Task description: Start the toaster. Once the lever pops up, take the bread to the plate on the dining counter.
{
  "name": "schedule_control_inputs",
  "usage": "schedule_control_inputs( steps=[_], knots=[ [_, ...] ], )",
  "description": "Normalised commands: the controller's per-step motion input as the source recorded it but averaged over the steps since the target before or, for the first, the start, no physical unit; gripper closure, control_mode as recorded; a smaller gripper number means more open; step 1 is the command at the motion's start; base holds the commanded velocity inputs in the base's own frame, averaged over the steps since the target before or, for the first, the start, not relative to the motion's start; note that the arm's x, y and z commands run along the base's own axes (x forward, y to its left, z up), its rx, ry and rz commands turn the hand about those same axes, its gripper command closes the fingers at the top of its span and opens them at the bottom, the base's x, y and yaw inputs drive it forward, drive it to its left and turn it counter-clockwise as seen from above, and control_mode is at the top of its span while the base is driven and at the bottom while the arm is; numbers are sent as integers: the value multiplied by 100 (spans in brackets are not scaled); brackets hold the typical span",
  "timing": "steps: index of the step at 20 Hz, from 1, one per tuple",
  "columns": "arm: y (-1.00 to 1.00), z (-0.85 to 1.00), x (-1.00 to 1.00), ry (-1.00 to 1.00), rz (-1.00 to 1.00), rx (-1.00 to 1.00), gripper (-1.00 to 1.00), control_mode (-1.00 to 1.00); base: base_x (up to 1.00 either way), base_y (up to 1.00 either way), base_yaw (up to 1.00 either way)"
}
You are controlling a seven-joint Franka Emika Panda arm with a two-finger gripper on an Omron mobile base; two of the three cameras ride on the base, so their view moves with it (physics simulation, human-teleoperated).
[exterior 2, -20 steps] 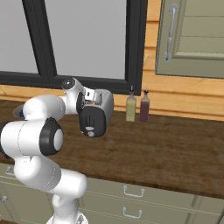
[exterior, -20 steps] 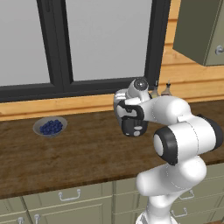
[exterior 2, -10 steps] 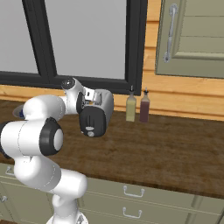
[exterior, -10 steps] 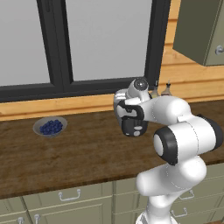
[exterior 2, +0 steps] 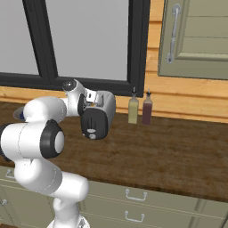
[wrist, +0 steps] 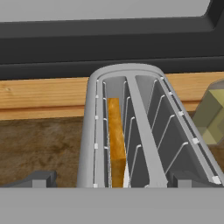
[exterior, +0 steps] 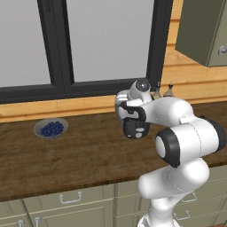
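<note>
One tan-brown bread slice (wrist: 114, 144) upright in left slot of rounded silver-white two-slot toaster (wrist: 131, 131). My gripper (wrist: 109, 181) spread wide above toaster. Lever down on toaster's near end. Risk: blind descent could jab slot wires.

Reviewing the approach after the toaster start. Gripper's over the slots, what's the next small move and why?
Probably hold the open gripper still above the toaster until the pressed lever pops up. In the hand view it looks along the slots with the bread seated in the left one, and the fingertips straddle the bread's slot, touching nothing.
</note>
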Motion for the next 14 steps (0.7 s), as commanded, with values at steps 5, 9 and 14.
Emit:
schedule_control_inputs(
  steps=[5, 9, 14],
  knots=[
    [0, 0, 0, 0, 0, 0, -100, -100, 0, 0, 0],
    [0, 0, 0, 0, 0, 0, -100, -100, 0, 0, 0],
    [0, 0, 0, 0, 0, 0, -100, -100, 0, 0, 0]
  ],
)
